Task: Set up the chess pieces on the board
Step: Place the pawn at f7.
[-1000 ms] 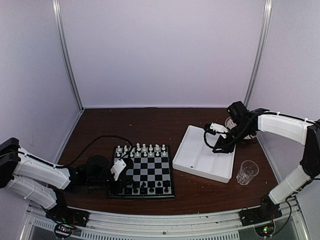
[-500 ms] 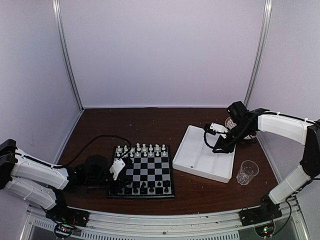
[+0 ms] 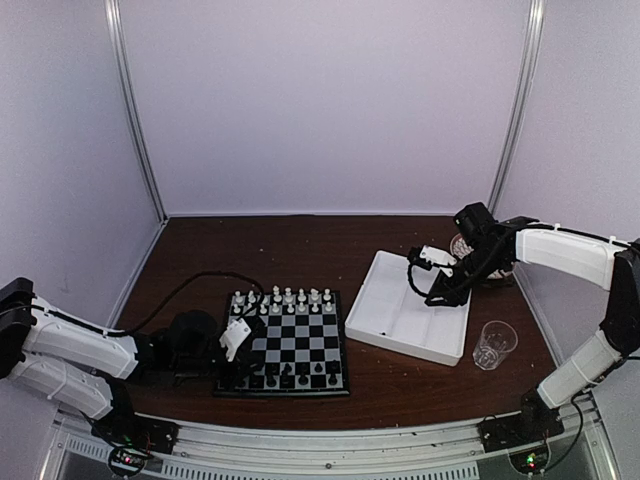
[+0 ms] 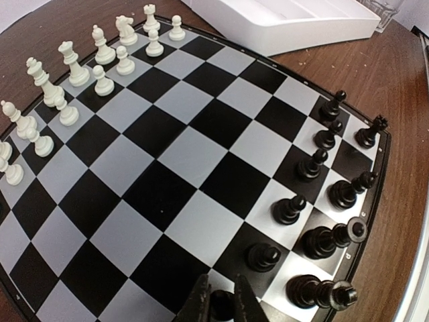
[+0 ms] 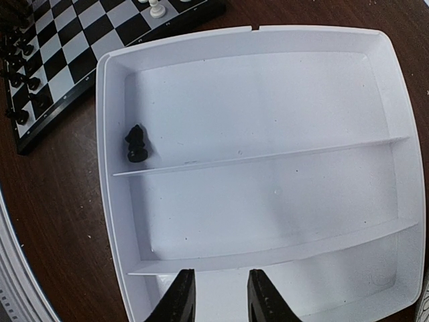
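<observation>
The board (image 3: pixel 300 342) lies at the front left of the table. White chess pieces (image 3: pixel 285 299) fill its two far rows, and black chess pieces (image 3: pixel 300 378) stand along its near rows. In the left wrist view the white men (image 4: pixel 67 80) are at upper left and the black men (image 4: pixel 315 201) at right. My left gripper (image 4: pixel 221 303) is low over the board's near-left corner (image 3: pixel 230 376), its fingers close against both sides of a black pawn (image 4: pixel 222 305) that stands on a square. My right gripper (image 5: pixel 220 295) hangs open and empty over the white tray (image 5: pixel 104 134), where one black piece (image 5: pixel 136 144) lies.
The divided white tray (image 3: pixel 372 335) sits right of the board. A clear plastic cup (image 3: pixel 494 343) stands at the front right, and another clear vessel (image 3: pixel 461 244) is behind the right arm. A black cable (image 3: pixel 190 285) loops left of the board. Walls enclose the table.
The left gripper has stayed at the board's near-left corner, with its fingers easing apart slightly around the pawn. The right arm has not moved.
</observation>
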